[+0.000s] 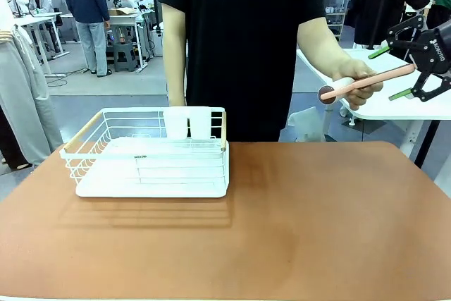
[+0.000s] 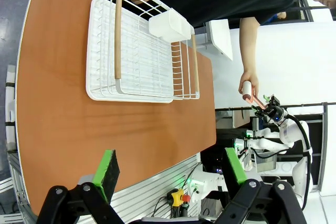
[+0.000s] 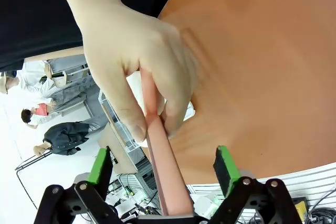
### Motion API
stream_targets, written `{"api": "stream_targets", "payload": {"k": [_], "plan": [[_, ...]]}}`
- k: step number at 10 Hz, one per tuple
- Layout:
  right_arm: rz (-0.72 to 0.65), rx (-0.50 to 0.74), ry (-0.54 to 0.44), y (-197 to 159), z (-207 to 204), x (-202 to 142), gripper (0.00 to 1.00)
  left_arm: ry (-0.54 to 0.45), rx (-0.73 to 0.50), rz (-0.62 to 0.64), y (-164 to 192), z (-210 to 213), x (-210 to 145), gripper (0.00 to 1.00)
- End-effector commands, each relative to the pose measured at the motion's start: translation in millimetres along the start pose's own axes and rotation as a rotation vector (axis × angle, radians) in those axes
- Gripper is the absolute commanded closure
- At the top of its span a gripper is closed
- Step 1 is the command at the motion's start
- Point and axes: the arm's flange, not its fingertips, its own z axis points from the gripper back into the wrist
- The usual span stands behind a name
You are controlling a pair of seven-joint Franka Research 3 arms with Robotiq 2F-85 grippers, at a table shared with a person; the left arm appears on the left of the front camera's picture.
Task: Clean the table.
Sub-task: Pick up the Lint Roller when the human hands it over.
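Rack (image 1: 151,187) on table (image 1: 296,230), hand (image 1: 354,82) (person's) holding roller (image 1: 394,72)

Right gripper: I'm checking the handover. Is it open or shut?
Open. On the right gripper, the fingers stand wide apart, gaps either side of the pink handle, which the person's hand holds.

A blurred hand (image 3: 137,51) covers part of the pink handle (image 3: 167,179).

You see the table (image 1: 296,230), a matte terracotta top (rounded corners), lying level, spanning nine to three o'clock.
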Motion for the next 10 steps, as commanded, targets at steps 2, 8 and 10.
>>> {"api": "stream_targets", "payload": {"k": [2, 8, 10], "plan": [[-0.023, 0.025, 0.001, -3.7, -6.0, -8.1, 0.00, -0.007, -0.029, -0.023, 0.4, 2.9, 0.2, 0.00], [0.001, 0.050, -0.018, -3.7, -2.2, -6.1, 0.43, -0.007, -0.029, -0.023, 0.4, 2.9, 0.2, 0.00], [-0.002, 0.058, -0.028, -3.5, -0.5, -5.4, 0.63, -0.007, -0.029, -0.023, 0.4, 2.9, 0.2, 0.00]]}}
